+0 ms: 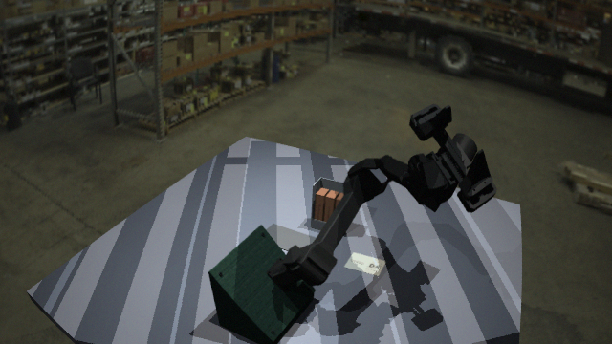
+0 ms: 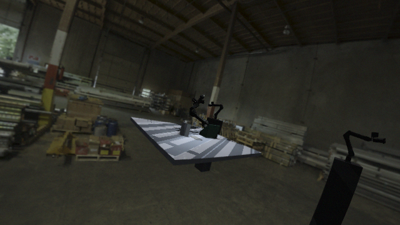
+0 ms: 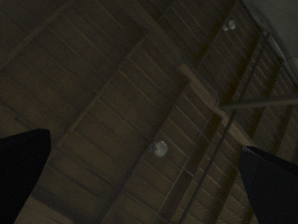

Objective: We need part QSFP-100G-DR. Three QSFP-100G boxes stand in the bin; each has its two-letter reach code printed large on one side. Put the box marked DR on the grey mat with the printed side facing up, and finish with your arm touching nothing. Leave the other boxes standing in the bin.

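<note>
Boxes upright, fingers skyward

Surface [image 1: 143,258] [image 2: 162,144]: carrying bin [image 1: 316,224] [image 2: 185,129]. Fingers [image 1: 454,155] [image 2: 199,99]: standing wide apart, pointing roofward, well above and aside from bin. Boxes [image 1: 329,206]: three, standing inside, long axes upright; DR among them, code not showing.

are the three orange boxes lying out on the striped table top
No, the three orange boxes stand side by side in the bin.
</note>
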Available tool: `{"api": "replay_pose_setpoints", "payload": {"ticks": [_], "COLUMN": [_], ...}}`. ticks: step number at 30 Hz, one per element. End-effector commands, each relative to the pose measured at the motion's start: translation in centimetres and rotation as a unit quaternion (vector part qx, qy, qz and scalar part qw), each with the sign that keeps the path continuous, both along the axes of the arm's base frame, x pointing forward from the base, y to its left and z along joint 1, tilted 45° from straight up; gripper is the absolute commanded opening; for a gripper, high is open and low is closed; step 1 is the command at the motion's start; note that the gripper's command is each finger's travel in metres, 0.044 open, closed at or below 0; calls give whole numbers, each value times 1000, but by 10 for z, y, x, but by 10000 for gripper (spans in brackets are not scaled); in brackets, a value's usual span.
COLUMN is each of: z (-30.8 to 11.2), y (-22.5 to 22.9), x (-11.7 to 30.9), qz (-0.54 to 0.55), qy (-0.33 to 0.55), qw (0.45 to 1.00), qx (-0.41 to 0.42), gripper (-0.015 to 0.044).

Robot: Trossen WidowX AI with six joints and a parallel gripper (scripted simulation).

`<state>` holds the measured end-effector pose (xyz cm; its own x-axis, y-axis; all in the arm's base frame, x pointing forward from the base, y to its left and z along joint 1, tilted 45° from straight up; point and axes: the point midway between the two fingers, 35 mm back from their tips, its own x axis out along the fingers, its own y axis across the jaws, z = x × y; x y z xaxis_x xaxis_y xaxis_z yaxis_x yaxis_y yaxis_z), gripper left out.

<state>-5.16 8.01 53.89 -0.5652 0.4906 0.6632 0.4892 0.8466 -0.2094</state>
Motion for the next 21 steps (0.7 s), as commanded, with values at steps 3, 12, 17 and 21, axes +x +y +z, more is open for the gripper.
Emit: {"api": "replay_pose_setpoints", "payload": {"ticks": [3, 12, 17, 21], "z": [0, -4, -8, -11], "y": [-1, -14, -23, -34], "x": [-2, -29, -46, -59], "qz": [2, 21, 37, 54], "qy": [-4, -51, -79, -99], "qw": [1000, 997, 994, 990], "qx": [4, 46, 67, 90], "gripper": [321, 85, 0, 0]}}
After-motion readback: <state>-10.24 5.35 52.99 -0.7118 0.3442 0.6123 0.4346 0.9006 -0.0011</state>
